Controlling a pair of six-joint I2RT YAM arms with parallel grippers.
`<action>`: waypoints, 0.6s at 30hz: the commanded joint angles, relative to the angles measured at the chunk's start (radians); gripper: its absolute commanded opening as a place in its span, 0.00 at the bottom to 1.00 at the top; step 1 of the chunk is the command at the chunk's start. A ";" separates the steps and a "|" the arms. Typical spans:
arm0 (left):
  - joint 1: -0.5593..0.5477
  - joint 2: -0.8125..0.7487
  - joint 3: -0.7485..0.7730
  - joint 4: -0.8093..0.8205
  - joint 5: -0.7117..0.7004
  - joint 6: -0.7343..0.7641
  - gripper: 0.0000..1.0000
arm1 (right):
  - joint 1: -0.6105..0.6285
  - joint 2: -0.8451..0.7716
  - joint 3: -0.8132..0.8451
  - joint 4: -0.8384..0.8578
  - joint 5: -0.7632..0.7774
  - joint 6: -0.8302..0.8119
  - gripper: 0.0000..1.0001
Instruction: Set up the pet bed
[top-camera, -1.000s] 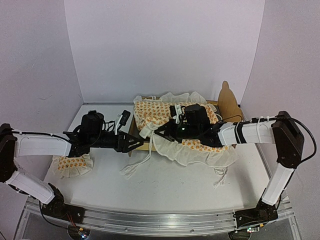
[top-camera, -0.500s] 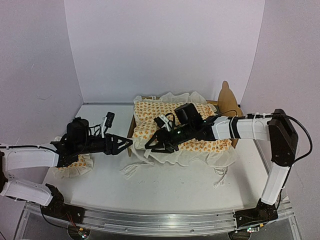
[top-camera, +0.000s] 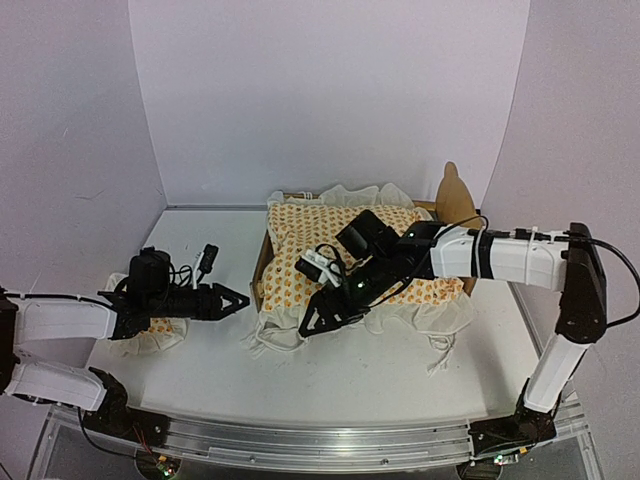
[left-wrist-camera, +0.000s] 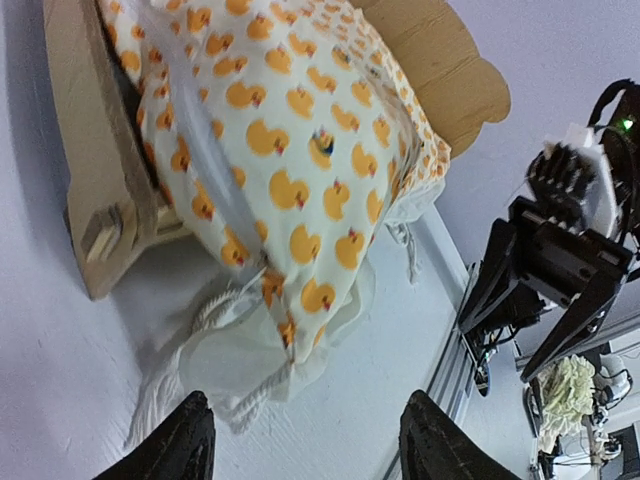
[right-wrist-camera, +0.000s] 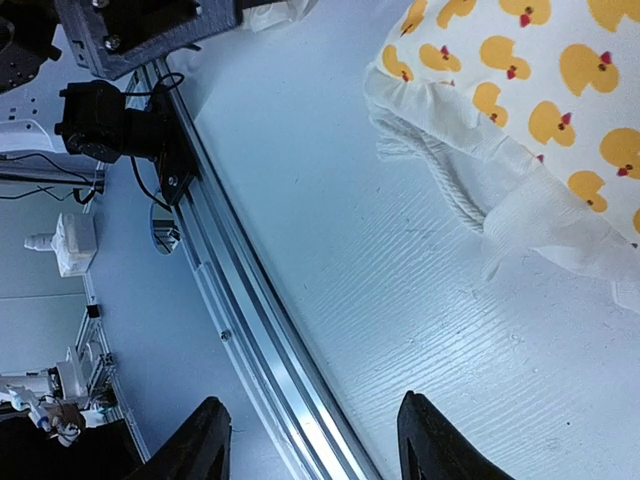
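The pet bed (top-camera: 455, 200) stands at the back centre, a light plywood frame with its wavy headboard (left-wrist-camera: 455, 75) at the right and its footboard (left-wrist-camera: 85, 150) at the left. A cream cover with orange ducks (top-camera: 330, 235) lies over it, and its front left corner (left-wrist-camera: 290, 170) hangs over the bed's front edge with white ties (top-camera: 262, 340) trailing on the table. My left gripper (top-camera: 235, 298) hovers open to the left of the bed, pointing at it, apart from the fabric (left-wrist-camera: 305, 440). My right gripper (top-camera: 315, 320) is open above the cover's front left corner, with nothing between its fingers (right-wrist-camera: 310, 440).
A small matching ruffled pillow (top-camera: 150, 335) lies at the left, partly under my left arm. More ties (top-camera: 440, 355) trail in front of the bed at the right. An aluminium rail (top-camera: 320, 440) runs along the table's near edge. White walls enclose the back and sides.
My right gripper opened, let go of the cover and moved toward the front of the bed. My left arm drew back leftward from the footboard. The cover's front left corner now drapes over the bed's front edge.
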 joint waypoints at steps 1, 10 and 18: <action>-0.005 -0.002 -0.080 0.014 0.063 0.027 0.54 | 0.052 0.033 0.061 0.017 0.029 -0.030 0.54; -0.036 0.205 -0.018 0.113 0.124 0.098 0.38 | 0.098 0.138 0.041 0.222 0.011 0.029 0.45; -0.072 0.382 0.079 0.209 0.132 0.110 0.34 | 0.116 0.166 -0.023 0.328 0.203 -0.065 0.41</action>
